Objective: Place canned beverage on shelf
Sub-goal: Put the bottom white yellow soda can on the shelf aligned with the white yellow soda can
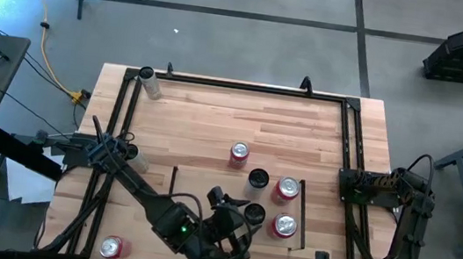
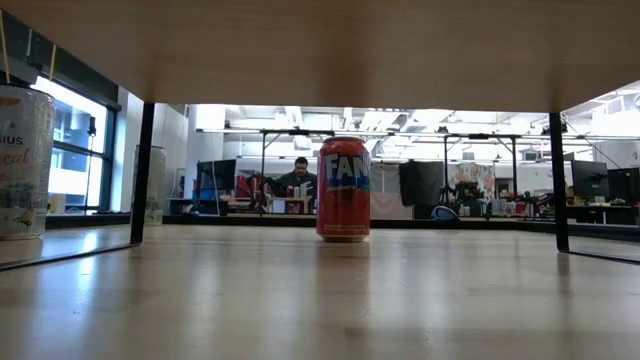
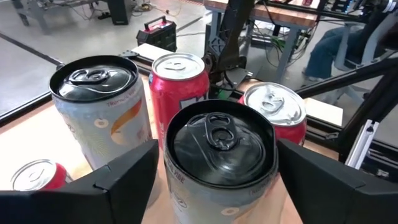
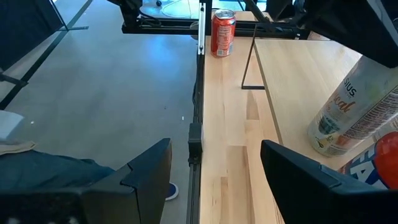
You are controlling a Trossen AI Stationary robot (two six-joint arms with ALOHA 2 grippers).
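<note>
Left wrist view: black-topped pale can (image 3: 219, 163) between left gripper (image 3: 214, 180) fingers.

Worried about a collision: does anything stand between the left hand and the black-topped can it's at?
Nothing visible does. The left hand straddles the black-topped can; other cans stand beyond it, not in between.

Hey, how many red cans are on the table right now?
4 red cans: one mid-table, two near the shelf's right rail, one at the table's front-left corner. The left arm could hide more.
</note>
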